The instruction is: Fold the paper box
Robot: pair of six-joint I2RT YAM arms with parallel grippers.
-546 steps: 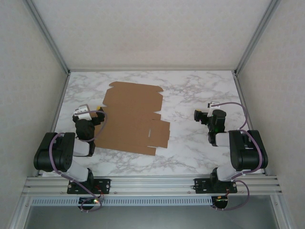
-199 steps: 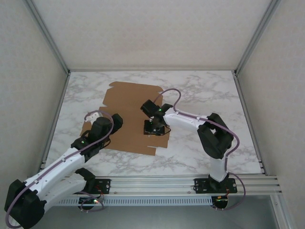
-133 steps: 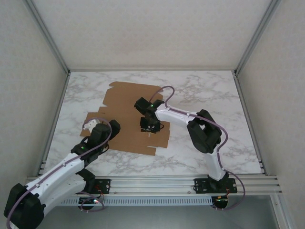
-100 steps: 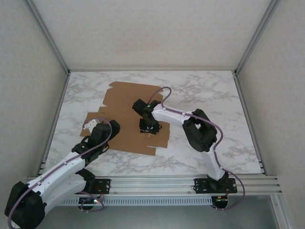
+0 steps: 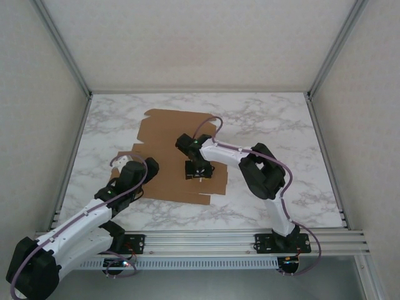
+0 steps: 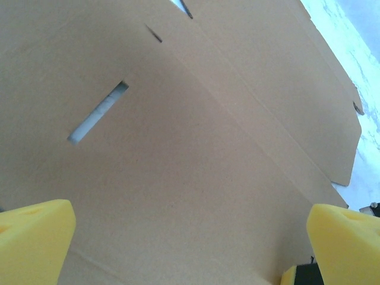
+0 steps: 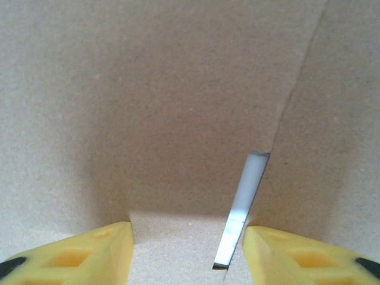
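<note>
While the paper box is lying flat on the counter, the right hand is resting part open on its middle, the left hand spread at its edge.

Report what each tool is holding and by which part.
Nothing is held. The left tool and right tool are both open over the paper box, gripping no flap or edge.

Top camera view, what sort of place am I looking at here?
Probably a robot test cell: a marble-pattern table boxed in by aluminium rails and plain white panels, with a left arm and a right arm bolted at its near edge over a flat paper box.
</note>
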